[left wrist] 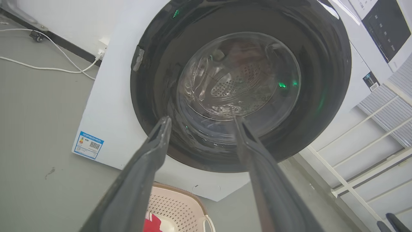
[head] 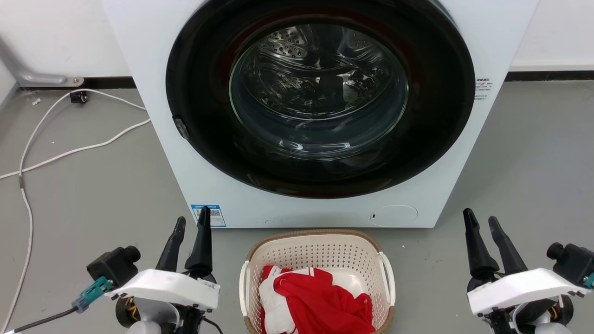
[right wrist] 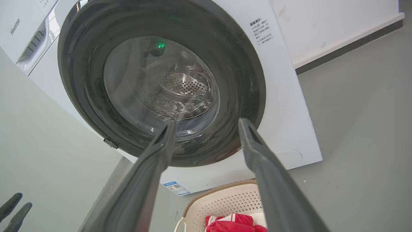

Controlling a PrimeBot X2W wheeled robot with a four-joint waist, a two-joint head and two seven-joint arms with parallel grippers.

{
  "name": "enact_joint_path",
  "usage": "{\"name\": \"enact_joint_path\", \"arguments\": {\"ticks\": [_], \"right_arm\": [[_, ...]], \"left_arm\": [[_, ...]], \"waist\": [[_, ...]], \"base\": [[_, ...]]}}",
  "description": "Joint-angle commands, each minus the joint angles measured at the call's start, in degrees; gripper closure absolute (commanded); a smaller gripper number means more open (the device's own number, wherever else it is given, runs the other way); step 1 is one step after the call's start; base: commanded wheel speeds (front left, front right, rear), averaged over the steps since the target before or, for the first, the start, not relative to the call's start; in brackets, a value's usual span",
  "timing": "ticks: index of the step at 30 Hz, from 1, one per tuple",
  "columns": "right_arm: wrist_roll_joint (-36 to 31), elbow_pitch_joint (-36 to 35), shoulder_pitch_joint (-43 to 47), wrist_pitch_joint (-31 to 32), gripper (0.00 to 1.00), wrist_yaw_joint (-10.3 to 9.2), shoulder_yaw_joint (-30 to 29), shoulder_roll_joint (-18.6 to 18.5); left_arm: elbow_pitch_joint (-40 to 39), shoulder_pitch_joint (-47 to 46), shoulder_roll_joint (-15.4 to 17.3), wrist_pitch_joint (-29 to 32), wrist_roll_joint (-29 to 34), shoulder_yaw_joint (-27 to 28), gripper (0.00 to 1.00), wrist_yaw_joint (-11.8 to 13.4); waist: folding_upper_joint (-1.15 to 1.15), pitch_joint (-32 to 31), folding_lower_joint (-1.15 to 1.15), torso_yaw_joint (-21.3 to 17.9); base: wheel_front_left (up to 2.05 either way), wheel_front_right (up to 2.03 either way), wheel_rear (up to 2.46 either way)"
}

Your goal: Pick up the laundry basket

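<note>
Two grippers: stood low at either side of the head view, left gripper (head: 192,216) and right gripper (head: 479,216), fingers pointing toward the washer (head: 185,162).
Pincer state, left: spread apart, with nothing between the fingers.
Pincer state, right: likewise parted and held nothing.
Cut off: lost the near end of the laundry basket (head: 320,253) under the bottom edge of the head view; lost the washer's top above the frame.
Hidden: covered part of the basket behind the near finger in each wrist view; buried the basket's bottom under a red and white cloth (head: 320,297).
Hard to make out: could not read the small print on the blue sticker (head: 209,215) at the washer's lower left corner.
Basket position: sat on the grey floor (head: 533,185) just in front of the washer, below the round door (head: 209,153), between the two grippers and apart from both.
Basket facing: stood upright, mouth up, with white handles (head: 388,273) on its left and right sides.
Long axis: could not be told with the near end cut off.
Basket make: cream plastic, walls pierced with rows of small holes, rounded corners, brown woven-look rim (head: 315,231).
Washer make: smooth white box, dark glossy ring around a clear glass bowl, perforated metal drum behind it.
Cable: trailed white and slack over the floor (head: 69,150) left of the washer.
</note>
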Motion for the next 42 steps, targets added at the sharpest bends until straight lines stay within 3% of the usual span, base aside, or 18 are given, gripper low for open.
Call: {"name": "enact_joint_path", "arguments": {"ticks": [1, 42], "right_arm": [[-1.85, -0.99, 0.07, -0.47, 0.0, 0.01, 0.08, -0.06], [-26.13, -2.84, 2.18, -1.44, 0.0, 0.01, 0.29, 0.09]], "left_arm": [[-0.45, -1.42, 0.13, -0.53, 1.7, -0.24, 0.0, 0.2], [3.4, -1.77, 0.03, -6.14, 26.13, -2.13, 0.0, 1.92]], "waist": [[0.0, 0.0, 0.0, -0.01], [0.0, -0.14, 0.0, 0.1]], "base": [[0.0, 0.0, 0.0], [0.0, 0.0, 0.0]]}}
